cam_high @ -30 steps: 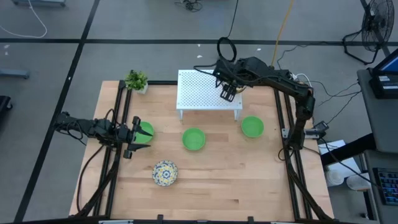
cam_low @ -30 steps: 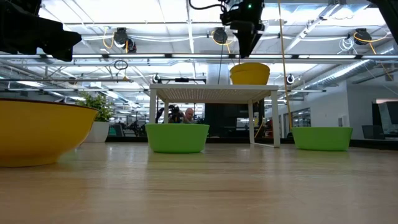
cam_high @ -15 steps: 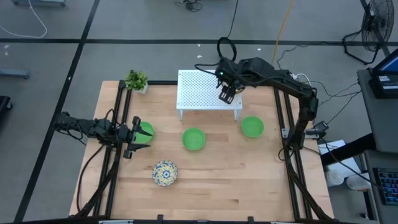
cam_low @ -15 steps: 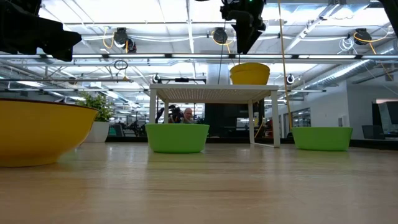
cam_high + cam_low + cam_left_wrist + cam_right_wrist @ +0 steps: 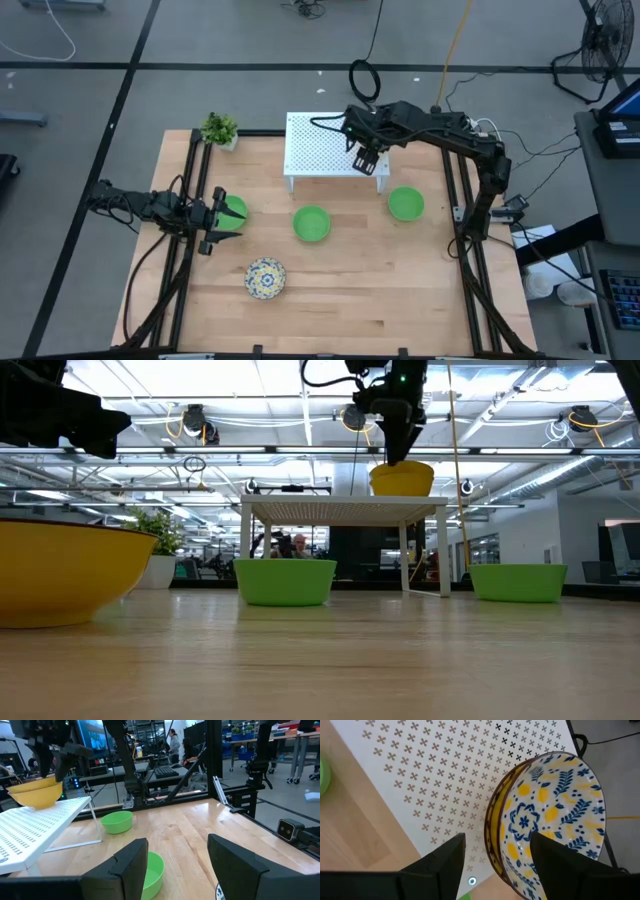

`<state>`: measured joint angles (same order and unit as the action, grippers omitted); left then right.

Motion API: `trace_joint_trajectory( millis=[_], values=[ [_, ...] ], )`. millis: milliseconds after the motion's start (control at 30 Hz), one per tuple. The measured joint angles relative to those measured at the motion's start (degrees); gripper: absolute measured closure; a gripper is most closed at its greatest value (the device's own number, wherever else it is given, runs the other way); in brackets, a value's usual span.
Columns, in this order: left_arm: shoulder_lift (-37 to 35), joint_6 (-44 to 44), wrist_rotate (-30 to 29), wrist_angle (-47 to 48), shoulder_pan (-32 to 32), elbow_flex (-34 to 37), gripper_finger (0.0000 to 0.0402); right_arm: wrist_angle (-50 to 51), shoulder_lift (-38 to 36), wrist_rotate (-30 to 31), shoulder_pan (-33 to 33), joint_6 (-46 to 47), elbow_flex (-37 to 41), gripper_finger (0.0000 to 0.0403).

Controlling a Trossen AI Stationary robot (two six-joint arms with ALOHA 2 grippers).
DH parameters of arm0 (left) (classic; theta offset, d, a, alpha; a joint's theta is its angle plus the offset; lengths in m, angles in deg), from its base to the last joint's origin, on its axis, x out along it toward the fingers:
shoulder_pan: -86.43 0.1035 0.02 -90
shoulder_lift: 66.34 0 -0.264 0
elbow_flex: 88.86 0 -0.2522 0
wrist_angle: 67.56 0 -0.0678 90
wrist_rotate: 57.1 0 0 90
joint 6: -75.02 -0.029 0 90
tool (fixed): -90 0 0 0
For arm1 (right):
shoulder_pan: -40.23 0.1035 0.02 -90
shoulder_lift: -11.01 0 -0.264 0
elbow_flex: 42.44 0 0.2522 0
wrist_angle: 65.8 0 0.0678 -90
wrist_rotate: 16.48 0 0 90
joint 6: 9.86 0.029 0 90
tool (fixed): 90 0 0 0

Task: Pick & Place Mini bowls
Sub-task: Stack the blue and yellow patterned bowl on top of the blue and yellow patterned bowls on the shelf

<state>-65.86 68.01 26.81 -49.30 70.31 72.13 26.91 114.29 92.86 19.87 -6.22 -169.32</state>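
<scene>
The wooden table [image 5: 340, 280] fills the middle of the high view, with the white perforated rack [image 5: 320, 145] standing at its upper centre. The right arm reaches in from the right edge over the rack, and the right gripper [image 5: 364, 160] hangs above the rack's right end. The right wrist view shows its fingers spread apart and empty, straddling the rim of the stacked yellow floral bowls [image 5: 547, 820]. These appear as two bowls nested together on the rack, seen in the low view as a yellow bowl on the rack top, just under the gripper.

The left arm waits at the left edge of the table, and the left gripper [image 5: 212, 215] holds its jaws part open, gripping nothing, right beside a green bowl [image 5: 233, 210].

A third floral bowl [image 5: 265, 278] sits at lower centre of the table. Two more green bowls rest in the middle row: one at centre [image 5: 312, 223], one to the right [image 5: 405, 204].

By my reading, two floral bowls are already placed on the rack, and one floral bowl plus three green ones remain on the table. A small potted plant [image 5: 219, 129] stands at the table's upper left corner.
</scene>
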Motion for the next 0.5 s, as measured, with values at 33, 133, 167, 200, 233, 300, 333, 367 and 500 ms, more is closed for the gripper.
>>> trace_joint_trajectory(
  millis=[33, 133, 167, 200, 233, 300, 333, 367, 500],
  values=[
    [0.0, 0.0, 0.0, 0.0, 0.0, 0.0, 0.0190, 0.0, -0.1, 0.0, 0.0, 0.0, 0.0, 0.0193],
    [0.0, 0.0, 0.0, 0.0, 0.0, 0.0, 0.0190, -0.8, -1.0, 0.1, -0.2, 0.5, 0.0, 0.0193],
    [0.0, 0.0, 0.0, 0.0, 0.0, 0.0, 0.0190, -1.3, -1.2, 0.1, -0.2, 1.0, 0.0, 0.0193],
    [0.0, 0.0, 0.0, 0.0, 0.0, 0.0, 0.0190, -1.6, -1.6, 0.1, -0.2, 1.7, 0.0, 0.0193],
    [0.0, 0.0, 0.0, 0.0, 0.0, 0.0, 0.0190, -1.8, -1.9, 0.1, -0.2, 2.1, 0.0, 0.0193],
    [0.0, 0.0, 0.0, 0.0, 0.0, 0.0, 0.0190, -2.4, -2.5, 0.0, -0.2, 3.0, 0.0, 0.0195],
    [0.0, 0.0, 0.0, 0.0, 0.0, 0.0, 0.0190, -2.8, -2.8, -0.1, -0.2, 3.3, 0.0, 0.0197],
    [0.0, 0.0, 0.0, 0.0, 0.0, 0.0, 0.0190, -3.0, -3.2, -0.1, -0.2, 3.8, 0.0, 0.0201],
    [0.0, 0.0, 0.0, 0.0, 0.0, 0.0, 0.0190, -5.9, -4.3, -3.4, 0.5, 6.5, 0.0, 0.0216]
  ],
)
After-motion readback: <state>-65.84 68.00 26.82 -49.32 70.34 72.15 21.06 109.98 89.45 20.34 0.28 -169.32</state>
